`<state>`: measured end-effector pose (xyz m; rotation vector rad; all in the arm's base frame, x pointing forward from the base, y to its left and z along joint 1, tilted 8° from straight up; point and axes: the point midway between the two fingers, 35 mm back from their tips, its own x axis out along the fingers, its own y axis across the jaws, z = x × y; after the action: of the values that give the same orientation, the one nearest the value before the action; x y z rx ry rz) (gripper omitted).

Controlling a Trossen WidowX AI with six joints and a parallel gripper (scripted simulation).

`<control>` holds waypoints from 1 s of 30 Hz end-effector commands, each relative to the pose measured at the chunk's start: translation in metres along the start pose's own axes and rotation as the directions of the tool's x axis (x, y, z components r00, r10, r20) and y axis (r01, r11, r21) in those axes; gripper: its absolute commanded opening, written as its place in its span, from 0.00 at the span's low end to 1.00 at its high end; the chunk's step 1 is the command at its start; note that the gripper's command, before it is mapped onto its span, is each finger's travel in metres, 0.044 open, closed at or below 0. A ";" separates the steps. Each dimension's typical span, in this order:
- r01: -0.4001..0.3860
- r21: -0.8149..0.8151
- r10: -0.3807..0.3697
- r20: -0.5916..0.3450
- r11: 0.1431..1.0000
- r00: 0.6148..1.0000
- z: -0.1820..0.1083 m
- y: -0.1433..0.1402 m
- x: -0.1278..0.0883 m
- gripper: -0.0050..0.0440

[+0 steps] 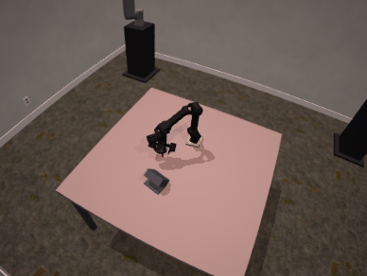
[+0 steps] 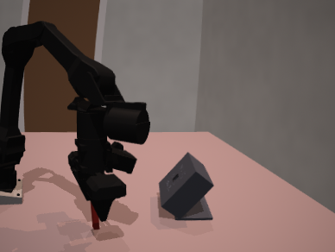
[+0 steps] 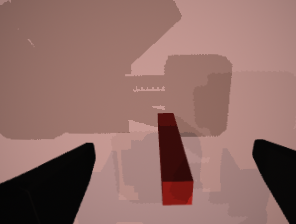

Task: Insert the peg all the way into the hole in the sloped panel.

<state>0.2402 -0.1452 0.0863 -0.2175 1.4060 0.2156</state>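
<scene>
A red square peg [image 2: 94, 217] stands upright on the pink table; in the wrist view the peg [image 3: 174, 157] rises between my two fingers. My gripper [image 2: 104, 207] points straight down around the peg's upper part, open wide, with the fingers apart from the peg on both sides [image 3: 170, 175]. It also shows in the top view [image 1: 166, 150]. The dark grey sloped panel [image 2: 186, 186] with a small rectangular hole [image 2: 176, 177] in its tilted face stands on its base to the right of the peg; it also shows in the top view [image 1: 155, 181].
The arm's base [image 1: 194, 140] is mounted on the table behind the gripper. Black pedestals stand on the floor at the back left [image 1: 139, 49] and far right [image 1: 354, 137].
</scene>
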 end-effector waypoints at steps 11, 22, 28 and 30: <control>0.006 0.003 -0.006 0.006 1.000 1.000 0.001 0.000 0.005 0.80; 0.006 0.003 -0.006 0.006 1.000 1.000 0.001 0.000 0.005 0.36; 0.006 0.003 -0.006 0.006 1.000 1.000 0.001 0.000 0.005 0.27; 0.006 0.003 -0.006 0.006 1.000 1.000 0.001 0.000 0.005 0.25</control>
<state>0.2396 -0.1440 0.0773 -0.2117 1.4136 0.2211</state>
